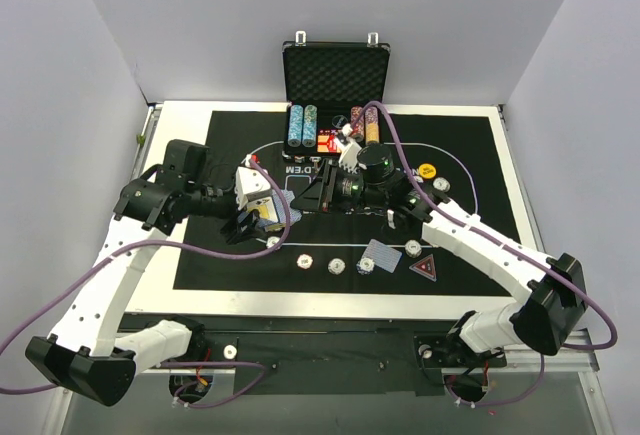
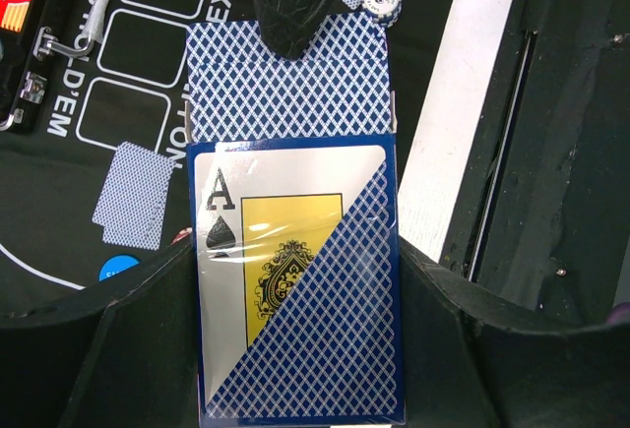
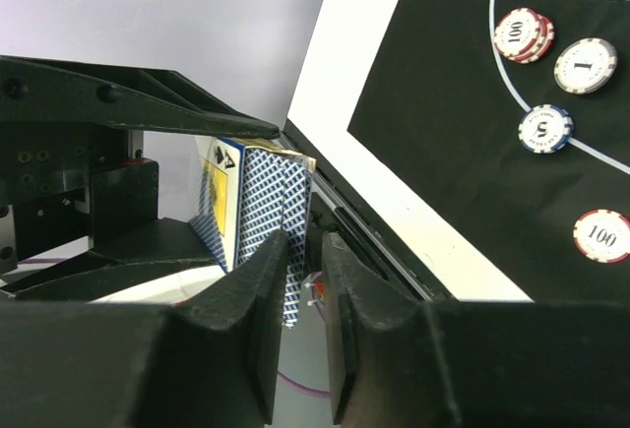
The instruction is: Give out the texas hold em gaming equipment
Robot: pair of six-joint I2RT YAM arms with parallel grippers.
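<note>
Left wrist view: L gripper clamped on deck, held off the mat w/ open end facing R gripper so cards slide out. That one's slightly open at one card, partway out of deck, prob. to deal.

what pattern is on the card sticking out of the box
Blue-and-white diamond lattice on the card, matching its box; clearest in the left wrist view.
</note>
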